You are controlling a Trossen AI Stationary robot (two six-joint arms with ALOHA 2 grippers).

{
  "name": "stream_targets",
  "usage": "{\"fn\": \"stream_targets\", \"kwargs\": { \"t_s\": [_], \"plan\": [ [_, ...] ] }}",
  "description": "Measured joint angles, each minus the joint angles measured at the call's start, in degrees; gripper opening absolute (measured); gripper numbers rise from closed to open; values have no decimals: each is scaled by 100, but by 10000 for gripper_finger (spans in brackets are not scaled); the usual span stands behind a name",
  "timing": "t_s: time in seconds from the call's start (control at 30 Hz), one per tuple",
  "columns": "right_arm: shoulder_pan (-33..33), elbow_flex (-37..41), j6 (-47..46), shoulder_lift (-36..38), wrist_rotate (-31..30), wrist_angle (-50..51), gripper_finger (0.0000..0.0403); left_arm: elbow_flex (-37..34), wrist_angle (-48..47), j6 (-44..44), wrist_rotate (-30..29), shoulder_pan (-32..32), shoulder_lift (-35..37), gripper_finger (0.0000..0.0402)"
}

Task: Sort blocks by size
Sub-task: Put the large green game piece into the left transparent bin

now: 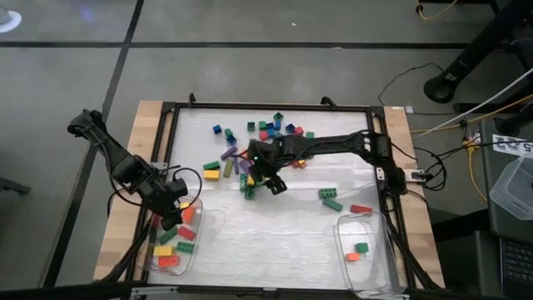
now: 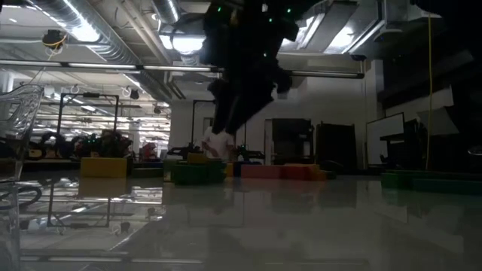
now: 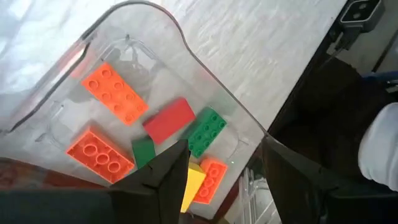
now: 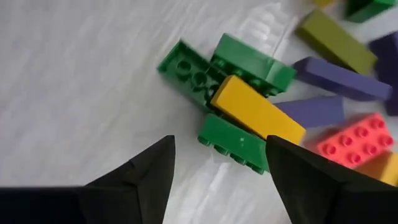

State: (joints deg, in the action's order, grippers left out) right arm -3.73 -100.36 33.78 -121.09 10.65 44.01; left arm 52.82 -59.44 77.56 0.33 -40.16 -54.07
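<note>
Your left end effector (image 1: 172,218) hangs over the clear tub (image 1: 193,250) at the worktop's (image 1: 275,225) near-left corner, fingers apart and empty; long orange, red and green blocks (image 3: 114,93) lie inside it. Your right end effector (image 1: 265,180) sits mid-worktop, fingers spread and gripping nothing, just beside a yellow block (image 4: 256,111) lying across green ones at the edge of the loose pile (image 1: 268,131). The second tub (image 1: 370,268), near-right, holds a green and an orange block.
</note>
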Motion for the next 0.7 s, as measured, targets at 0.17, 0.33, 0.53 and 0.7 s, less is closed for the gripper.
{"fn": "stream_targets", "kwargs": {
  "t_s": [0.17, 0.33, 0.53, 0.7],
  "plan": [
    [0, 0, 753, -245, -13, -8, 248, 0, 2, -19, -19, 0, -123, 190],
    [0, -2, 1183, -429, -389, -54, 248, 0, 6, -347, -21, 0, -261, 190],
    [0, -7, 1465, -540, -717, -112, 248, -2, 8, -575, -21, 0, -390, 190],
    [0, -23, 1335, -562, -725, 29, 248, -2, 6, -584, -21, 0, -411, 190]
  ]
}}
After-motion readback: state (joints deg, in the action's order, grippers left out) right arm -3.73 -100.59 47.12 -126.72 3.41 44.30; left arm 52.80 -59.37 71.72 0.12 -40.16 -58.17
